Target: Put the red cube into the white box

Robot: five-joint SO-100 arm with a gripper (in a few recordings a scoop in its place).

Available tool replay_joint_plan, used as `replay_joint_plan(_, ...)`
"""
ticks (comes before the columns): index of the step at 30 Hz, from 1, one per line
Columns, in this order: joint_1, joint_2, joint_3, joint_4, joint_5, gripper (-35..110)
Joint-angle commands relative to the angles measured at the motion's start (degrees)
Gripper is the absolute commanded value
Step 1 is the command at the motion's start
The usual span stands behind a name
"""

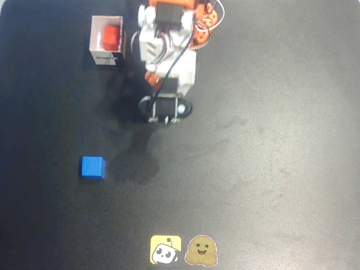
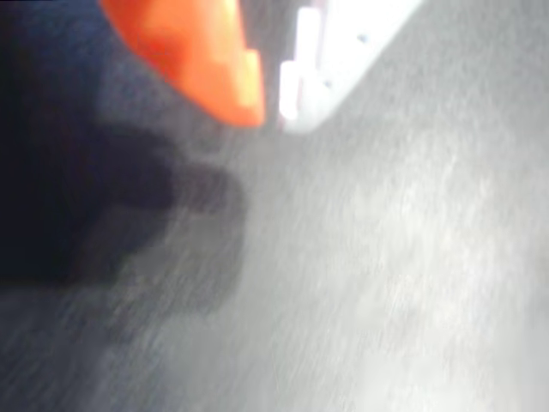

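Red cube point(image 1: 111, 37) seated inside white box point(image 1: 107, 40), far-left area of the black worktop point(image 1: 270, 169).
You see the gripper point(image 2: 270, 103) almost closed, holding nothing; box label unreadable; blue cube point(image 1: 93, 167) left; two stickers point(image 1: 183, 250) near edge.

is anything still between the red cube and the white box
No. In the overhead view the red cube already sits inside the white box, so nothing separates them. The gripper is empty, its fingers close together, and the blue cube lies far off on the table.
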Motion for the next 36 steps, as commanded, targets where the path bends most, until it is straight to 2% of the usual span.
replay_joint_plan(1,-0.26,8.53,3.78,1.85,-0.97,0)
replay_joint_plan(10,-1.58,39.29,21.01,7.91,-2.55,0)
replay_joint_plan(36,-3.16,39.46,21.36,7.65,-4.31,0)
